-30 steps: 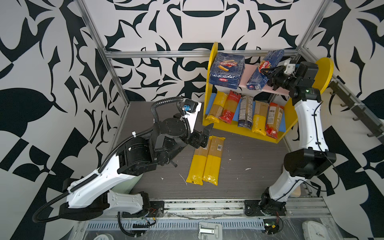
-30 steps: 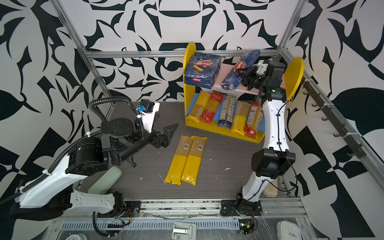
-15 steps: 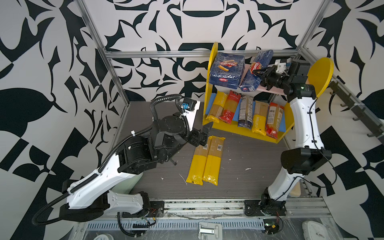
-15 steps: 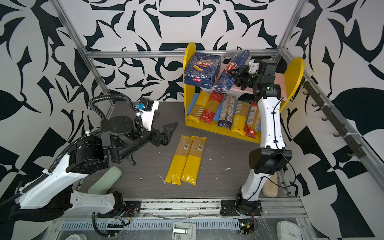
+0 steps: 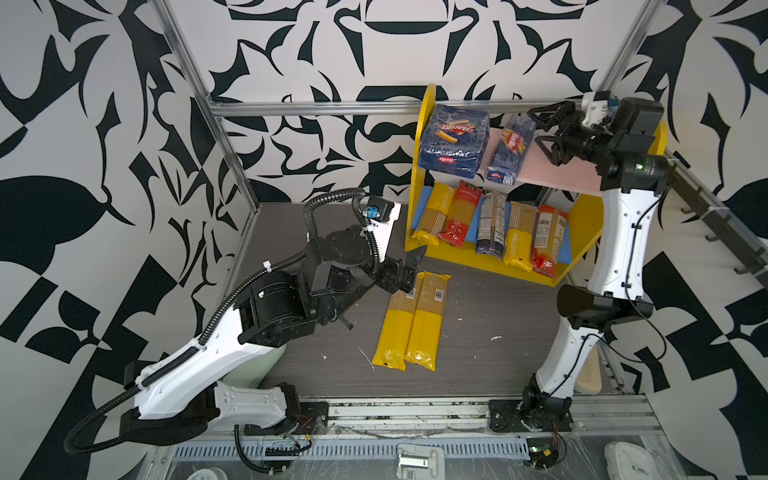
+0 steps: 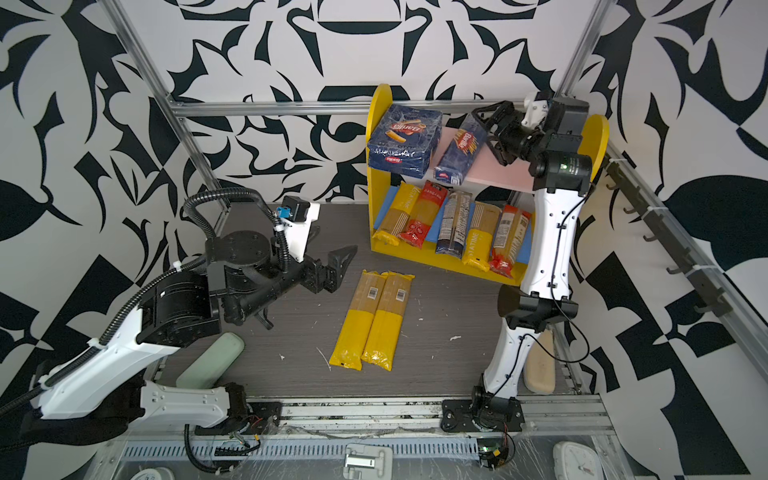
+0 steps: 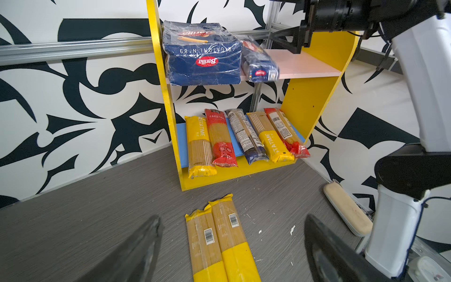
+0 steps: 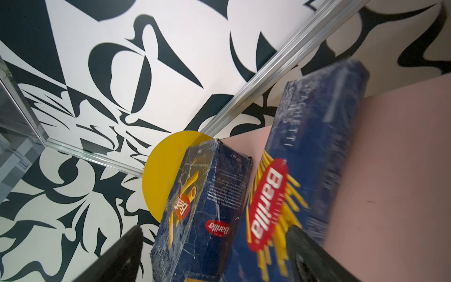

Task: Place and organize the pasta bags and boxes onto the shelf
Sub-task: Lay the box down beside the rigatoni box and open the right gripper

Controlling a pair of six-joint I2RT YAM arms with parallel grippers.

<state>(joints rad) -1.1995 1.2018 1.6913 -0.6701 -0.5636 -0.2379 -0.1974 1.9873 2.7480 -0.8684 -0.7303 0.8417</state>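
My right pincer (image 5: 541, 129) stands wide, just beside the narrow dark-blue spaghetti box (image 5: 508, 150) with its red oval logo. The box lies on the shelf's (image 5: 582, 226) pink upper board next to the wide rigatoni box (image 5: 453, 141). Five bags (image 5: 490, 230) line the blue board. My left pincer (image 5: 409, 270) gapes over two yellow-ended bags (image 5: 411, 328) on the counter (image 5: 498, 316).

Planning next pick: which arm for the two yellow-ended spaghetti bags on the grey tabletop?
Left. The left gripper hangs open beside the two yellow-ended spaghetti bags; the right gripper is open up at the pink upper shelf board.
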